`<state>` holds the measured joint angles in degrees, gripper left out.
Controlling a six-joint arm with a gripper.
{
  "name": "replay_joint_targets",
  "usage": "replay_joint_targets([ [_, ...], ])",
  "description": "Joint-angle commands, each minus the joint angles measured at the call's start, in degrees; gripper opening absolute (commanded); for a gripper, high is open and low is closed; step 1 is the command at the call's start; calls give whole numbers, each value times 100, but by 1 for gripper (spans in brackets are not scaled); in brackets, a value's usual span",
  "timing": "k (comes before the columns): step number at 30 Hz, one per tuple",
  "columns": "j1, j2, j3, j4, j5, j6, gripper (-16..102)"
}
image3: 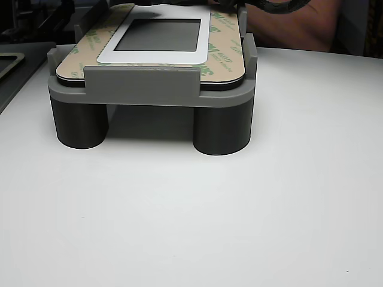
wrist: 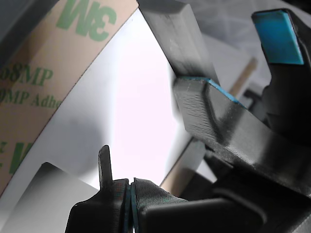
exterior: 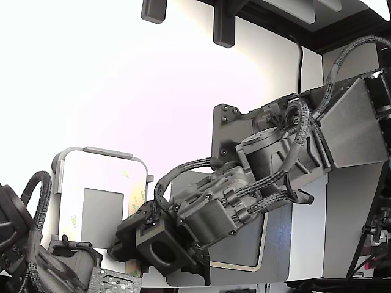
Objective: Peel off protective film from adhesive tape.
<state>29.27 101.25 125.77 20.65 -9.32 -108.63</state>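
Note:
The white plate [exterior: 91, 171] lies in a grey fixture [exterior: 101, 151]. The pale-yellow, green-printed protective film [wrist: 43, 82] lies flat along its edges, covering the adhesive tape. The film also shows on the plate's side in the exterior view [exterior: 139, 195] and in the other view [image3: 222, 51]. My gripper [exterior: 120, 250] is at the plate's near corner. In the wrist view my gripper [wrist: 129, 201] has its jaws pressed together over the white plate [wrist: 136, 97]. I see no film between them.
A second arm [exterior: 36, 262] sits at the exterior view's lower left. A dark claw with blue pads [wrist: 279, 34] stands close beside my gripper. A dark grey plate with a tan ring [exterior: 244, 267] lies behind my arm. A person's arm [image3: 299, 24] is behind the fixture [image3: 140, 81].

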Motion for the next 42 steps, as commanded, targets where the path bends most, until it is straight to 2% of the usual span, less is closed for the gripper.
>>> replay_joint_targets([
  [1, -18, 132, -132, -53, 26, -18, -10],
  [42, 158, 79, 88, -255, 158, -123, -10],
])
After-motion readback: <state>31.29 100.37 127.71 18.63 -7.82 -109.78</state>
